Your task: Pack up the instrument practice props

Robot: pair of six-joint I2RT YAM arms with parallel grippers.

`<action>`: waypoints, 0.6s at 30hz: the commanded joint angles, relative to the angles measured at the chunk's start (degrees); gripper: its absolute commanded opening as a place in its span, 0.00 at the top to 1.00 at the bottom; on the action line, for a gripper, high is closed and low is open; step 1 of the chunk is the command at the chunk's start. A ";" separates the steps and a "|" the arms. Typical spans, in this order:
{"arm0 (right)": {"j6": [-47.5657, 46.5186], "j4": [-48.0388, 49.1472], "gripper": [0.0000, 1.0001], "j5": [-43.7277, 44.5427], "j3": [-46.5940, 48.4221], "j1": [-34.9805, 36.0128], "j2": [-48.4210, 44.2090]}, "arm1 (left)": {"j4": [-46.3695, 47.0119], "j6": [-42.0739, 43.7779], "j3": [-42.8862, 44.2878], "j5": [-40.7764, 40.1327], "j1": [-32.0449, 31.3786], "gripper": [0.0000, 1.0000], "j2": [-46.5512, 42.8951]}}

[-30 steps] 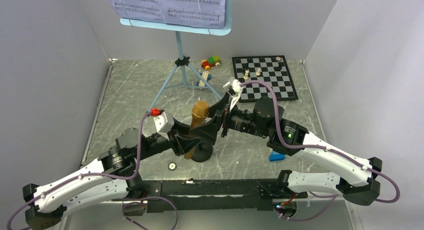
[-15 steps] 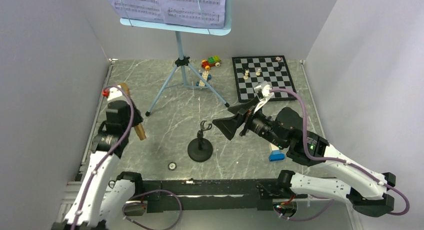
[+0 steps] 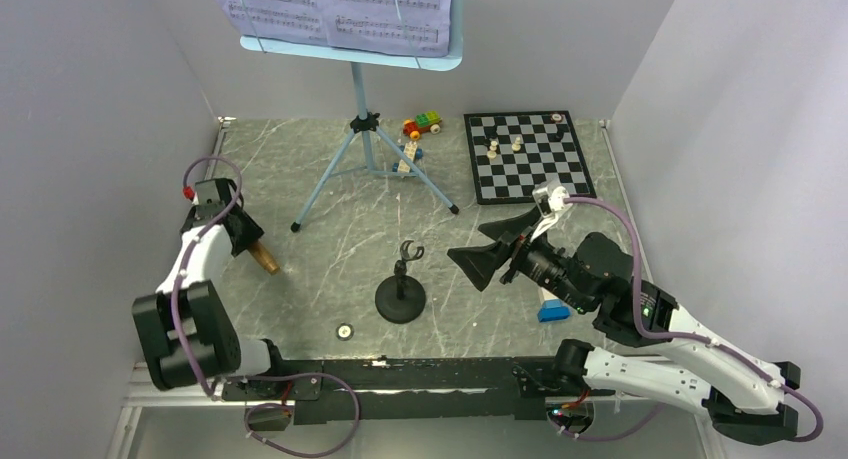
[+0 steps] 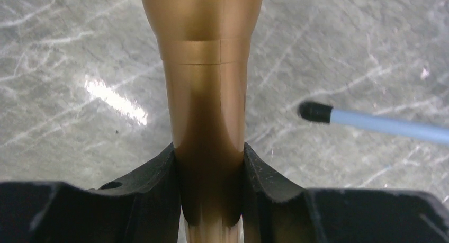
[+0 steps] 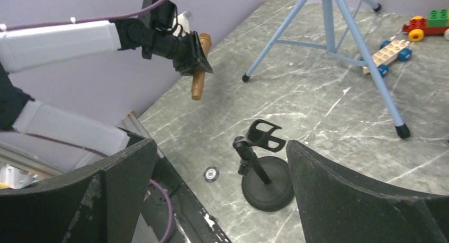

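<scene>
Left gripper (image 3: 244, 241) is clamped tight on the gold-brown microphone (image 4: 206, 95), gripping its slim body and holding it tilted in the air at the far left of the desk (image 3: 320, 269). Right gripper (image 3: 472, 249) hangs with its jaws spread wide, nothing in them, just right of the small black mic stand (image 5: 267, 187), which stands upright mid-desk. At the back, the light-blue music stand (image 3: 367, 129) carries the sheet-music pages (image 3: 340, 9).

sheet music (image 3: 335, 9) cropped at top, microphone (image 4: 206, 95) head cut off
</scene>
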 commanded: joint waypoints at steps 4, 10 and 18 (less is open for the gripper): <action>-4.57 -1.29 0.02 2.76 -1.98 -0.03 -0.32 | 3.58 0.87 7.95 0.02 4.58 1.00 9.14; -5.83 -1.73 0.02 3.66 -2.90 -0.03 -1.40 | 3.33 4.94 9.85 -3.36 5.16 0.79 13.48; -6.00 -3.31 0.02 5.58 -4.18 -0.03 -4.19 | 4.13 6.86 8.74 -5.44 5.82 0.76 18.02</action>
